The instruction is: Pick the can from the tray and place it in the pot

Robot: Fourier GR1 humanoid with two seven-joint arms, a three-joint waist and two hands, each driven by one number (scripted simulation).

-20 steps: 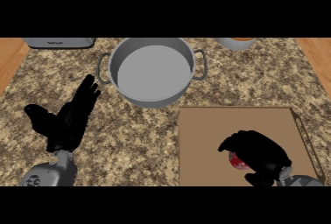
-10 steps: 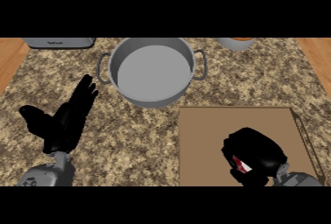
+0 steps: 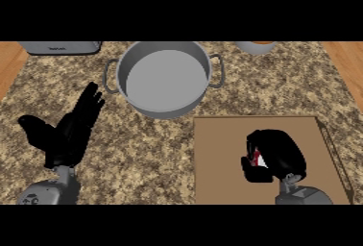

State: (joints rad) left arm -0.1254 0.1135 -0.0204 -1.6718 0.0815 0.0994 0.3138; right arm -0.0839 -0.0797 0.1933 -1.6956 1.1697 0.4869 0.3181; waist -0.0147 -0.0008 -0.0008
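Note:
On the brown tray (image 3: 220,158) at the lower right, my right hand (image 3: 280,153) is curled round the can (image 3: 258,159). Only a small red and white patch of the can shows between the fingers and thumb. The grey pot (image 3: 163,77) stands with two handles at the back centre, nothing visible inside it, just beyond the tray's far left corner. My left hand (image 3: 67,132) rests open at the left, fingers straight and pointing toward the pot.
A grey toaster-like appliance (image 3: 60,46) sits at the back left edge. A small cup or bowl (image 3: 255,46) stands at the back right. Wooden strips border the speckled counter (image 3: 142,158) on both sides.
My right hand has closed further round the can and shifted slightly toward the tray's far side. The left hand has barely moved.

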